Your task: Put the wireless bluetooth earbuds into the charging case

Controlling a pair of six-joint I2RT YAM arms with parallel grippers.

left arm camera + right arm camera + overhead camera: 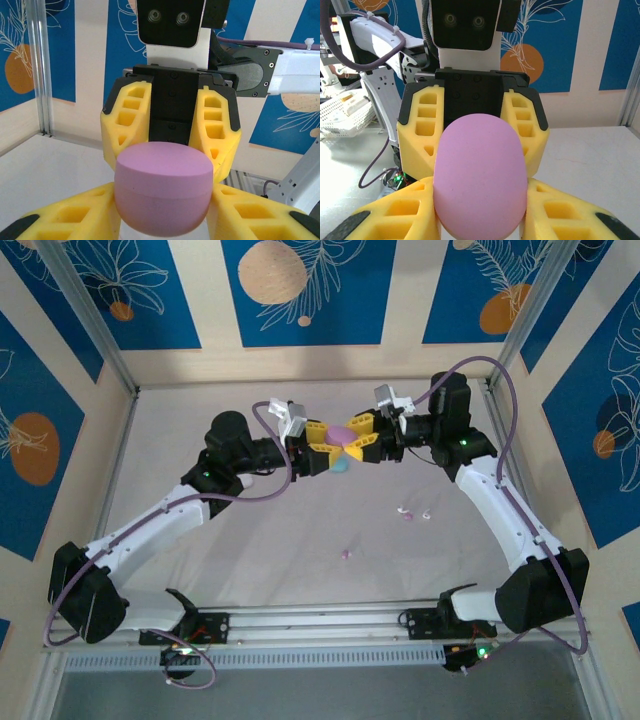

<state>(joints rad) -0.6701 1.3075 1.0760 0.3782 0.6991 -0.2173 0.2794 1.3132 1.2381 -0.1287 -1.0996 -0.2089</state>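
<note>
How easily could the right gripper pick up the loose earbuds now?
Probably not yet: the right gripper is shut on the pink case, which the left gripper also grips. The earbuds lie unobstructed on the table.

Open table [300,540] around the scattered earbuds [405,511]

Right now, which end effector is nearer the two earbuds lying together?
Right. The earbuds lie near-right of the right end effector; the left end effector is farther left, across the pink case.

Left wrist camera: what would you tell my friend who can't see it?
A closed purple case sits in the middle, pinched between the left gripper's yellow fingers at the bottom. Behind it the right gripper faces the camera, also holding the case.
</note>
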